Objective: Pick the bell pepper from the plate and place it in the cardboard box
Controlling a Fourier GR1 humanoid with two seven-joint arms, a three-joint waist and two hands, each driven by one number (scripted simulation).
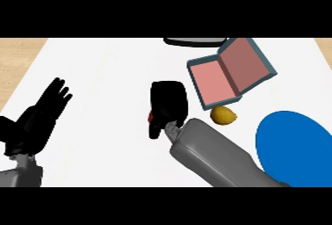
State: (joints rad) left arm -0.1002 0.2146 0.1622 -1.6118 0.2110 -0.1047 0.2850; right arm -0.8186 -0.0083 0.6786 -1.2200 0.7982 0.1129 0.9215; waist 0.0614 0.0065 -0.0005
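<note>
Where the white desk (110,79) meets the lower edge of the view, two grey forearms come in, and nothing on them or on any object carries writing that can be read. At the left, the left hand (39,116) rests open above the desk, its fingers straight and spread, pointing up and away. The right forearm (214,154) slants in from the lower right, passing just beside a blue plate (295,145) at the right edge. The right hand (167,107) sits over the middle of the desk, back upward, with its fingers curled down around something; a small patch of red shows at its left side, which seems to be the bell pepper (150,117), though the hand hides nearly all of it. Just right of that hand lies a yellow lemon (223,115) on the desk. Beyond the lemon sits the cardboard box (224,72), open, pinkish inside with grey-blue edges, tilted on the desk. Farther still, a dark rimmed object (194,41) is cut by the top edge. Pale wood shows past the desk's left and right corners.
</note>
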